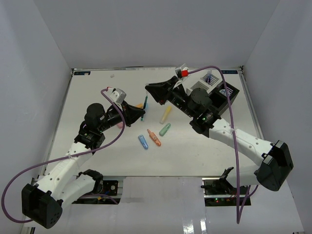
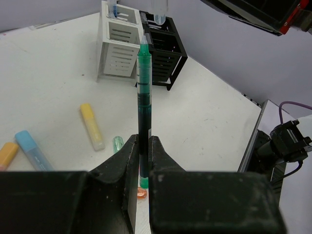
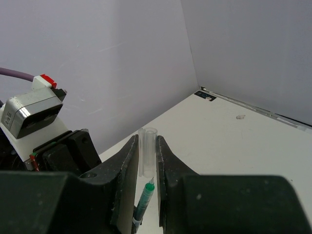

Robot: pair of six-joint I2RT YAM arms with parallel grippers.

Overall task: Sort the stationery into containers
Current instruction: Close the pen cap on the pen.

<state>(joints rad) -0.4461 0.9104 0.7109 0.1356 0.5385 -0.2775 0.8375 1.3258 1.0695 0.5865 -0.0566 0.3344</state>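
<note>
Nearest, a green pen is being clamped by the left gripper and a clear cap by the right gripper at one o'clock; capping alignment is probably being needed.

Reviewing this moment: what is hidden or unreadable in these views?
Top view: the right arm covers part of the black organiser and white organiser; contents unclear.
Top view: the pink marker lies mostly under the left arm.
Left wrist view: the green pen has its gripped part partly hidden inside the left end effector.
Right wrist view: the right end effector hides the base of the clear cap; contact with the pen tip is unclear.
</note>
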